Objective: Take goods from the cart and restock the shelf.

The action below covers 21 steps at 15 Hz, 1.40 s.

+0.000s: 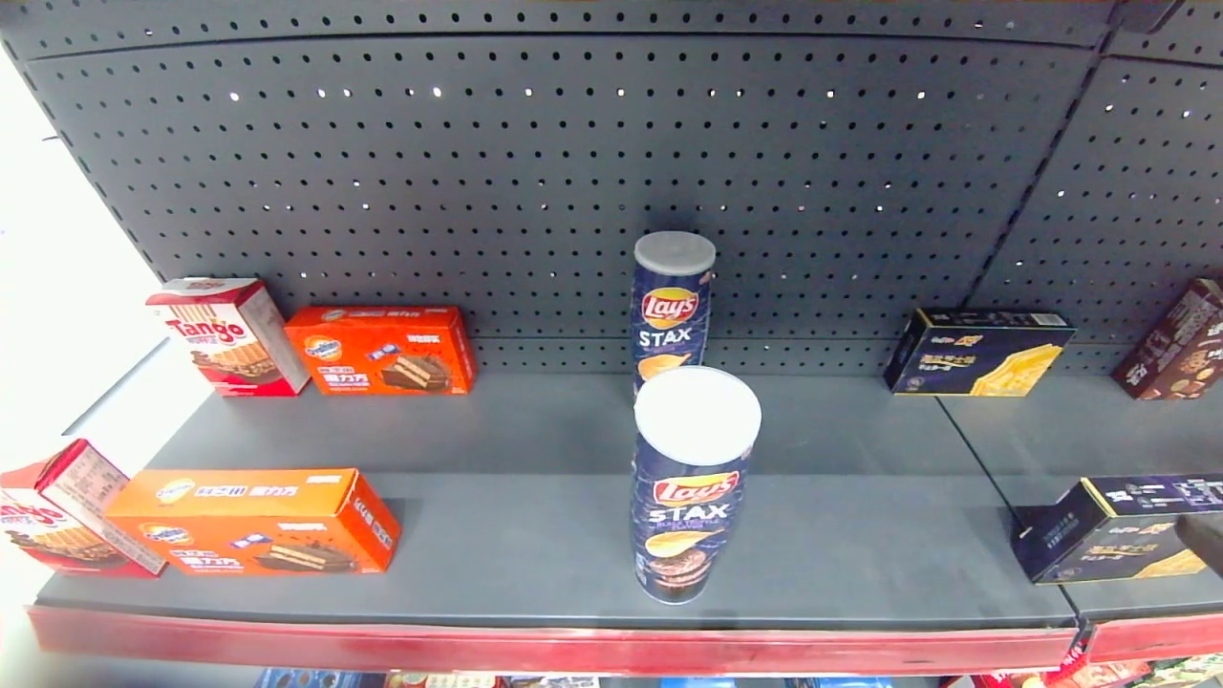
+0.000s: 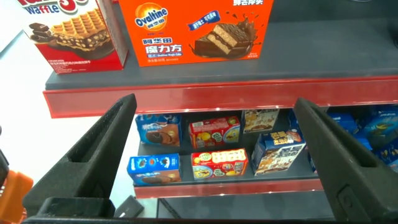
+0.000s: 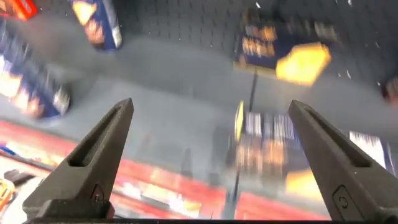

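Two dark blue chip cans with white lids stand upright mid-shelf, one near the front [image 1: 695,483] and one at the back [image 1: 672,311]. My left gripper [image 2: 214,104] is open and empty, hanging in front of the shelf's red front lip [image 2: 217,96], below the orange wafer box [image 2: 196,31]. My right gripper [image 3: 211,106] is open and empty too, facing the shelf's right part. There a dark blue box [image 3: 267,140] lies near the front edge, and the two cans [image 3: 31,84] show off to one side. A dark fingertip [image 1: 1206,537] shows at the head view's right edge.
The grey shelf [image 1: 535,535] carries a red-and-white waffle box [image 1: 57,511] and an orange box [image 1: 258,521] at front left, with two more boxes [image 1: 382,349] behind. Another dark blue box [image 1: 975,352] stands at back right. A lower shelf holds several small boxes [image 2: 214,149].
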### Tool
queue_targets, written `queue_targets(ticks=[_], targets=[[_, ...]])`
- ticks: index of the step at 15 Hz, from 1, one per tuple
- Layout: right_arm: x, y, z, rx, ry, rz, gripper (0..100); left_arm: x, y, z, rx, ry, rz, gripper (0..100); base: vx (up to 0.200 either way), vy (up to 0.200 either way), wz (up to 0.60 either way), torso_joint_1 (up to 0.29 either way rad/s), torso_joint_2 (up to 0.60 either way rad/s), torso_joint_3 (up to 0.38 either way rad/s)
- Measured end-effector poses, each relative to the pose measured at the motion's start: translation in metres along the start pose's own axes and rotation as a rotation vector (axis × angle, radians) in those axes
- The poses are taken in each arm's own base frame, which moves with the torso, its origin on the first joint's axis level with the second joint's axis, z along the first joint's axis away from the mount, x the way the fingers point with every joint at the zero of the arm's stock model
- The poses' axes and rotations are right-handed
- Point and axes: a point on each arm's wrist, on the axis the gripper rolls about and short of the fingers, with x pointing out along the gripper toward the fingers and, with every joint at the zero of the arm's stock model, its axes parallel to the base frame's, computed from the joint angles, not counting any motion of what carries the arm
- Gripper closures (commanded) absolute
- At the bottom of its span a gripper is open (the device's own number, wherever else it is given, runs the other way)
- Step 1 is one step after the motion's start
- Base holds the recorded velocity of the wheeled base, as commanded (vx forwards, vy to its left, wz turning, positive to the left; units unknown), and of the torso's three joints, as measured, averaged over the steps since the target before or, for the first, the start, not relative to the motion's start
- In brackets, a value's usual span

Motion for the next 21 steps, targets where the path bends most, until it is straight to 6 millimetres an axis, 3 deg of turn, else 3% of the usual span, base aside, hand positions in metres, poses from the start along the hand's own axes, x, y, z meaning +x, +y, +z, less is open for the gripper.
queue_targets(ticks=[3, 6, 9, 18, 21], targets=[[-0.046, 0.01, -0.056, 0.048, -0.001, -0.029, 0, 0.0, 0.0, 0.0, 0.0, 0.0, 0.0, 0, 0.0, 0.0, 0.0, 0.0, 0.0, 0.0], [-0.059, 0.017, -0.107, 0.089, 0.06, -0.057, 0, 0.0, 0.0, 0.0, 0.0, 0.0, 0.003, 0, 0.0, 0.0, 0.0, 0.0, 0.0, 0.0], [-0.061, 0.02, -0.115, 0.106, 0.075, -0.163, 0, 0.0, 0.0, 0.0, 0.0, 0.0, 0.005, 0, 0.0, 0.0, 0.0, 0.0, 0.0, 0.0], [-0.062, 0.025, -0.115, 0.184, 0.059, 0.088, 0, 0.0, 0.0, 0.0, 0.0, 0.0, 0.003, 0, 0.0, 0.0, 0.0, 0.0, 0.0, 0.0], [-0.064, 0.023, -0.115, 0.184, 0.028, 0.006, 0, 0.0, 0.0, 0.0, -0.002, 0.0, 0.009, 0, 0.0, 0.0, 0.0, 0.0, 0.0, 0.0]])
